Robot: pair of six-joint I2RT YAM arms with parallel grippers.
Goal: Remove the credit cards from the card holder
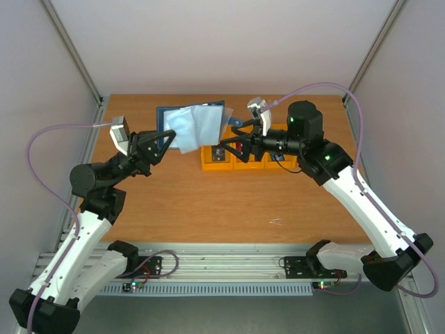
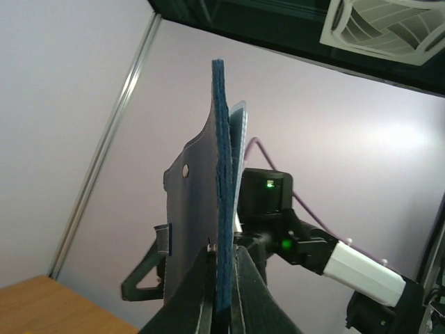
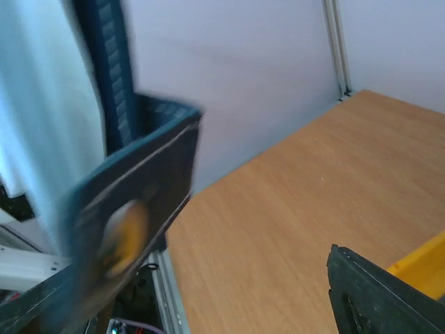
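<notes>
Left pincer (image 2: pixel 222 264): clamped on the card holder (image 2: pixel 195 209); I move it.
Right pincer (image 1: pixel 231 145): spread, empty; I aim into the sleeves (image 1: pixel 198 129).

The holder (image 1: pixel 193 126) hung over the far table (image 1: pixel 208 209), left gripper (image 1: pixel 163 139) at its left, right gripper (image 1: pixel 226 147) at its right, above the bins (image 1: pixel 217 158).

Matt navy card holder (image 2: pixel 222 174), glossy clear sleeves (image 1: pixel 198 129), smooth wood-grain table (image 1: pixel 208 209)
</notes>
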